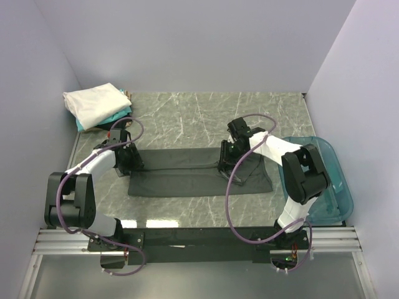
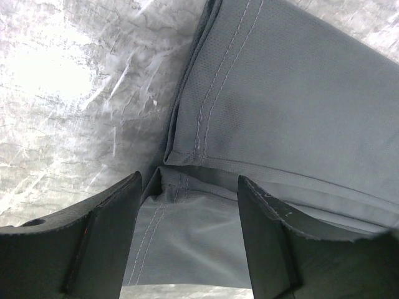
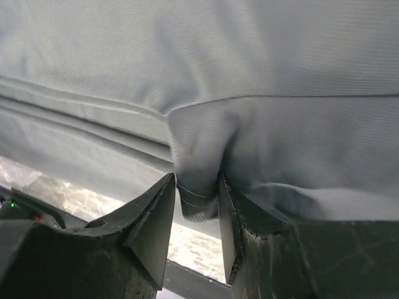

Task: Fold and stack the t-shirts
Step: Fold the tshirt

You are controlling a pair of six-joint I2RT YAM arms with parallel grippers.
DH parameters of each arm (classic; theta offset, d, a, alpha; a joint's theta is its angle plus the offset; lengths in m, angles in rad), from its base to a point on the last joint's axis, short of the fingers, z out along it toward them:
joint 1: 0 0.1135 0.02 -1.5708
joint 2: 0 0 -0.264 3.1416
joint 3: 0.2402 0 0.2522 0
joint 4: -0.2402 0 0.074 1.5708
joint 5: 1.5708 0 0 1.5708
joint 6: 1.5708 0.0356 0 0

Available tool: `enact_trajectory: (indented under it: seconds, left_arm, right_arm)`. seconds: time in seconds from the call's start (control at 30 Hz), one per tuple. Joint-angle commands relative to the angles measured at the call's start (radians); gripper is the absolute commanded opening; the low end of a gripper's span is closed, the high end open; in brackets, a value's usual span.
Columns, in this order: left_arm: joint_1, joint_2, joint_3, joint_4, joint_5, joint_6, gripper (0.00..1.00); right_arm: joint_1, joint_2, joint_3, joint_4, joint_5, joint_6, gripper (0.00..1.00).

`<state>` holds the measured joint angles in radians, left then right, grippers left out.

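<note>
A large dark charcoal-grey t-shirt (image 1: 187, 177) lies on the marble table (image 1: 187, 118), folded lengthwise into a long band. My left gripper (image 1: 129, 161) is at its left end. In the left wrist view the jaws (image 2: 189, 187) stand wide apart, with a stitched hem corner of the shirt (image 2: 280, 93) lying loose between them. My right gripper (image 1: 225, 167) is on the band right of the middle. Seen from the right wrist, it (image 3: 196, 180) pinches a bunched fold of the shirt's hem (image 3: 218, 62). A folded white t-shirt (image 1: 95, 103) lies on a teal one (image 1: 118, 115) at the back left.
A translucent blue plastic tub (image 1: 327, 180) stands at the right edge of the table, beside the right arm. Pale walls close in the back and both sides. The arms' mounting rail (image 1: 199, 240) runs along the near edge.
</note>
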<state>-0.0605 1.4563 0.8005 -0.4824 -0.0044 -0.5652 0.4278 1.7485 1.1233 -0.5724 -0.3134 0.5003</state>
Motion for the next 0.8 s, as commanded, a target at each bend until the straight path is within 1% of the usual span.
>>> enact_trajectory:
  seconds: [0.0,0.37,0.6,0.77]
  left_arm:
    - [-0.004,-0.037,-0.009,0.018,0.007,-0.004,0.68]
    - [-0.004,-0.047,-0.020,0.022,0.007,-0.012,0.68]
    - [-0.004,-0.056,0.003,0.016,0.007,-0.005,0.68]
    - [-0.007,-0.068,0.069,-0.007,0.007,-0.018,0.68]
  right_arm:
    - [0.031,0.014,0.056,-0.030,-0.036,0.001,0.41]
    - [0.068,0.031,0.105,-0.072,-0.070,0.020,0.41]
    - [0.065,-0.038,0.162,-0.122,-0.027,0.015,0.41]
    - [0.048,-0.092,0.167,-0.142,0.003,0.018,0.41]
